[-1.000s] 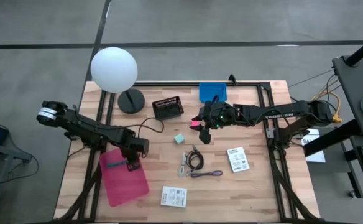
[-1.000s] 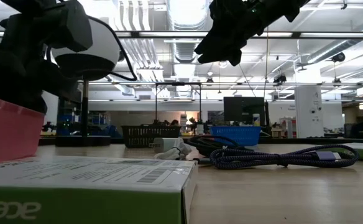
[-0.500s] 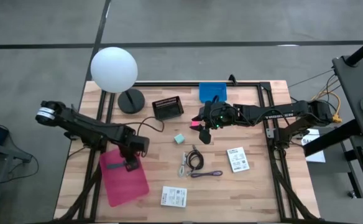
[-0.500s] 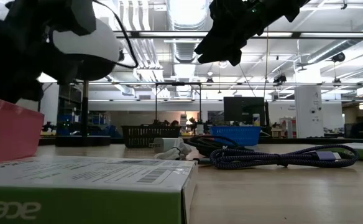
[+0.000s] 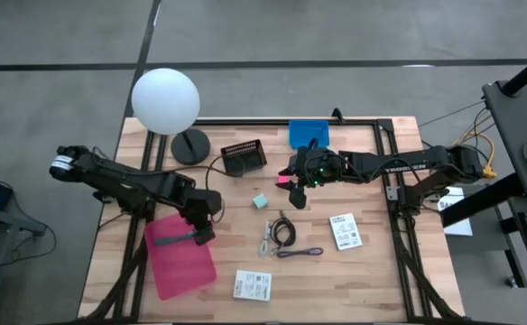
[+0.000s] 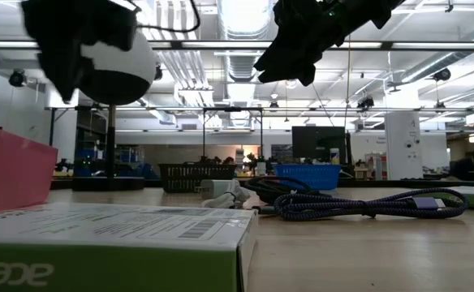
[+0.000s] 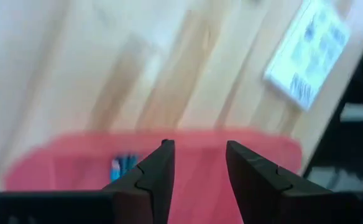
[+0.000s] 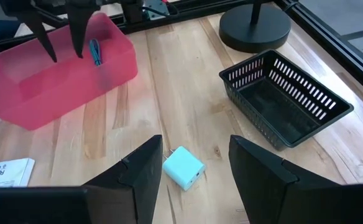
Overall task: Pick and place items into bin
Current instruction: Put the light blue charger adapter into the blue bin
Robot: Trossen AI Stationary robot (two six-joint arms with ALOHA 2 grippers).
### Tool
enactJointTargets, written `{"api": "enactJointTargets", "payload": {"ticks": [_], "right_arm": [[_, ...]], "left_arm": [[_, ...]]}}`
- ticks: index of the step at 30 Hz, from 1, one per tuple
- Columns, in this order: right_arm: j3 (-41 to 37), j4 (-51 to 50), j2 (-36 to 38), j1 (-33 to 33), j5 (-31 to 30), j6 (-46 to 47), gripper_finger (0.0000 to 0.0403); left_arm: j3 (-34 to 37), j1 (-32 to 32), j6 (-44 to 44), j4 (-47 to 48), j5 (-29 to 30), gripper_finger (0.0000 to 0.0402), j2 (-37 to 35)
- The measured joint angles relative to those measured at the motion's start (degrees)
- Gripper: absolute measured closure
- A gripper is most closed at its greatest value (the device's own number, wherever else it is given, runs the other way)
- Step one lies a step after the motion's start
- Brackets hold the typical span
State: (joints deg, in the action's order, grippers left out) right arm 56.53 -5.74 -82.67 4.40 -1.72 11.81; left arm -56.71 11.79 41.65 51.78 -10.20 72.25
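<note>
Both grippers stood spread and empty. Left gripper (image 5: 200, 236) hung over the pink bin (image 5: 180, 257), where a teal bundled cable lay. Right gripper (image 5: 292, 191) hovered at two o'clock from the pale teal cube (image 5: 261, 201).

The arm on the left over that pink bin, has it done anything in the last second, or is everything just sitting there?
The left tool has drifted toward the table's middle and risen, its fingers open and empty, over the pink bin's edge. The teal bundled cable lies in the bin as before. The right tool has stayed above the pale teal cube, and the cables and packets have not moved.
</note>
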Motion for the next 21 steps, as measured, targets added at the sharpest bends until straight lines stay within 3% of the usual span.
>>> {"api": "enactJointTargets", "payload": {"ticks": [11,21], "right_arm": [[0.00,0.00,0.00,0.02,0.01,0.04,0.0229],[0.00,0.00,0.00,0.02,0.02,0.02,0.0229]], "left_arm": [[-1.11,-0.07,-5.00,-22.62,8.00,0.0274,0.39],[-1.02,-0.09,-6.62,-29.32,19.24,0.0274,0.43]]}}
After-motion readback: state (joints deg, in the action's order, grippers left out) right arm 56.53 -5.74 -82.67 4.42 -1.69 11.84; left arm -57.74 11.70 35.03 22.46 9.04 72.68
